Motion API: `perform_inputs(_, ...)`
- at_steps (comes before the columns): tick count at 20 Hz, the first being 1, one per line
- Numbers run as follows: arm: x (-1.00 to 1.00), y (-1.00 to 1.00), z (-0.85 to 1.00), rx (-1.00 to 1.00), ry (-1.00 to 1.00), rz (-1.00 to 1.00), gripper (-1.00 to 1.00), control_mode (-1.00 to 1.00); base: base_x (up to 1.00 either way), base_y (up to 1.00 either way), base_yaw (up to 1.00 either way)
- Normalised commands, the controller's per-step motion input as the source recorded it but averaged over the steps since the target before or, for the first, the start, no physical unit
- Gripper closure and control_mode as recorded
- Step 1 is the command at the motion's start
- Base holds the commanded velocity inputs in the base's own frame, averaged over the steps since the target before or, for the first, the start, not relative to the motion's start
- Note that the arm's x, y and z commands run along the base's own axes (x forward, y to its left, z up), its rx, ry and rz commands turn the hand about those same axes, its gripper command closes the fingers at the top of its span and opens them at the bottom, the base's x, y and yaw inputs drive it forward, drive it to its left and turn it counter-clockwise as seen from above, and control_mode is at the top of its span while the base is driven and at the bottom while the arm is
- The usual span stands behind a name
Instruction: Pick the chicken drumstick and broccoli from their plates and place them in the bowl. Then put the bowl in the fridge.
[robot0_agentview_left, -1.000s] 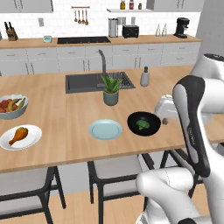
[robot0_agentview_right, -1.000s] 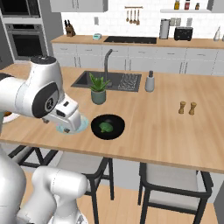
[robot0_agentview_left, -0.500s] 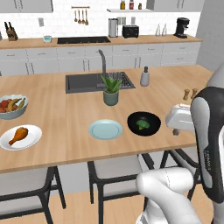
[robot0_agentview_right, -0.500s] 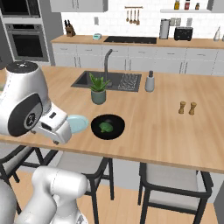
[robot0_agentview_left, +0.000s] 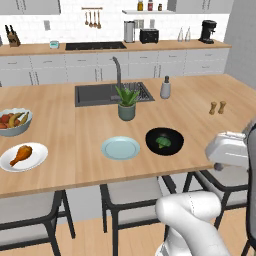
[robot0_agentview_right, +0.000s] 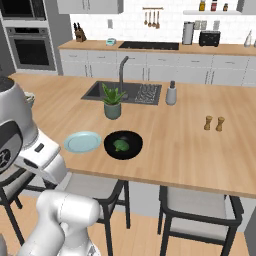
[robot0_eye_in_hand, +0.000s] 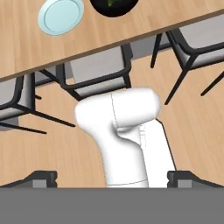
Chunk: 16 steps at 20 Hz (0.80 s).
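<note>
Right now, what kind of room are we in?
A home-style kitchen, rendered. A long wooden island counter holds a dark inset sink with a curved tap; behind it runs a wall counter with a black cooktop, and a built-in steel wall oven stands at the left.

Worktop (robot0_agentview_left: 90, 150): light wood, matt, smooth grain. Bowl (robot0_agentview_left: 164, 141): glossy black. Broccoli (robot0_agentview_left: 163, 142): bumpy, matt green. Pale blue-green plate (robot0_agentview_left: 120, 148) and white plate (robot0_agentview_left: 35, 157): smooth, glazed look. Chicken drumstick (robot0_agentview_left: 20, 154): orange-brown, slight sheen.
</note>
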Motion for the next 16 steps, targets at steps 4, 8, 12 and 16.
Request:
perform_inputs(4, -0.24, 0.02, 0.07, -0.01, 0.0, 0.0, -1.0, -1.0, 0.0, 0.0, 0.0)
perform_inputs(8, 0.1, 0.17, 0.14, -0.05, 0.02, 0.04, -1.0, -1.0, 0.0, 0.0, 0.0)
perform_inputs(12, 0.19, 0.37, 0.01, -0.14, 0.07, 0.05, -1.0, -1.0, 0.0, 0.0, 0.0)
perform_inputs(16, 0.31, 0.04, 0.0, -0.1, 0.02, 0.06, -1.0, -1.0, 0.0, 0.0, 0.0)
